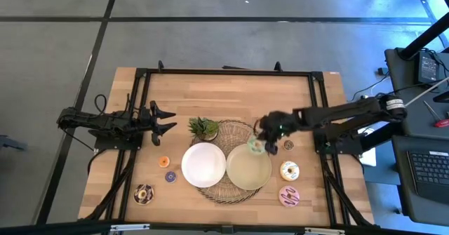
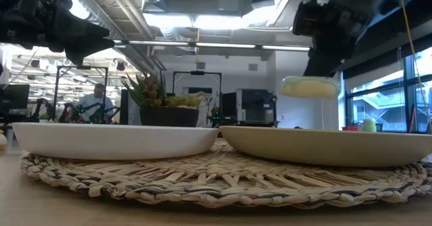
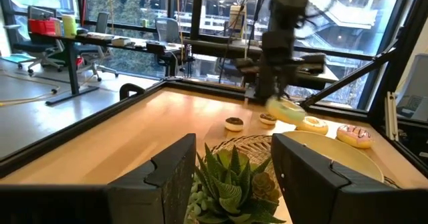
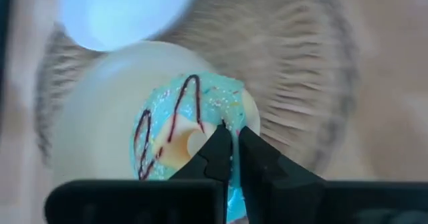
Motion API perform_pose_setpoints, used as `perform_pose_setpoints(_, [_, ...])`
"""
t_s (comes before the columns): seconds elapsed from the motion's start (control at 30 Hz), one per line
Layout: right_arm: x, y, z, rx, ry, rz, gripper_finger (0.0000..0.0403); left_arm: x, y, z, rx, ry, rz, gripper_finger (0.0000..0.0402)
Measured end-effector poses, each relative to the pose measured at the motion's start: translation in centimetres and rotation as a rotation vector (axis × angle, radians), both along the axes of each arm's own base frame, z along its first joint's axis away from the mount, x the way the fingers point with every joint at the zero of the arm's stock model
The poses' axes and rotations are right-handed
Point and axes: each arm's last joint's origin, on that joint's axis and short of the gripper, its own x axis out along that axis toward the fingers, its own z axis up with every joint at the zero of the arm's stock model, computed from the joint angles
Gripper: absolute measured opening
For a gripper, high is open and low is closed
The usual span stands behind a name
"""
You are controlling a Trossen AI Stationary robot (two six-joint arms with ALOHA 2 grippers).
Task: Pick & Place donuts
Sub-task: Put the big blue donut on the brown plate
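Observation:
A green-frosted donut with dark red drizzle hangs over the pale-green plate, and my right gripper is shut on it. The low view shows this donut level and clear of the plate. Loose on the table lie a brown mini donut, a white-yellow one, a pink one, an orange mini, a purple mini and a chocolate one. My left gripper waits open at the table's left side, level, pointing at the plant. My right gripper holds the green donut by its ring beside the hole, at the side nearest the arm. The two fingers come slanting down from the table's right side. They cover the place of contact itself. The donut hangs level, frosting up, lifted clear above the pale-green plate.
A white plate lies beside the pale-green one, both on a round woven mat. A small green spiky plant stands at the mat's far left, just in front of my left gripper. A black frame runs around the table.

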Motion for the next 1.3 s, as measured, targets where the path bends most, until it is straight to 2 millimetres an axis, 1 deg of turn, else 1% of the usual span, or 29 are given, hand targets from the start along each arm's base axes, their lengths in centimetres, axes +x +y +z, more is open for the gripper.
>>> perform_pose_setpoints(0.13, [0.7,2.1,-1.2,0.041,-0.058,0.040,0.0017,0.0,0.0,0.0,0.000,0.000,0.001,0.0189])
perform_pose_setpoints(0.27, [1.7,3.2,-2.2,0.037,-0.087,0.039,0.0019,0.0,0.0,0.0,0.000,0.000,0.001,0.0191])
perform_pose_setpoints(0.37, [2.4,3.4,-3.2,0.036,-0.076,0.032,0.0023,0.0,0.0,0.0,0.000,0.000,0.001,0.0191])
perform_pose_setpoints(0.5, [2.8,3.5,-4.9,0.025,-0.010,0.027,0.0024,0.0,0.0,0.0,-0.001,-0.001,0.000,0.0189])
perform_pose_setpoints(0.6, [3.1,3.5,-5.7,0.030,0.018,0.014,0.0024,0.0,0.0,0.0,-0.001,0.000,0.000,0.0191])
perform_pose_setpoints(0.73, [3.2,3.5,-6.2,0.025,0.030,0.009,0.0025,0.0,0.0,0.0,-0.001,0.000,0.001,0.0191])
perform_pose_setpoints(1.0, [3.2,3.5,-6.1,-0.030,0.017,0.072,0.0028,0.0,0.0,0.0,-0.001,0.000,0.001,0.0191])
perform_pose_setpoints(1.1, [3.2,3.5,-6.1,-0.043,0.014,0.088,0.0046,0.0,0.0,0.0,-0.001,0.000,0.000,0.0190])
perform_pose_setpoints(1.3, [3.2,3.4,-6.1,-0.042,0.014,0.082,0.0109,0.0,0.0,0.0,-0.001,0.000,0.000,0.0191])
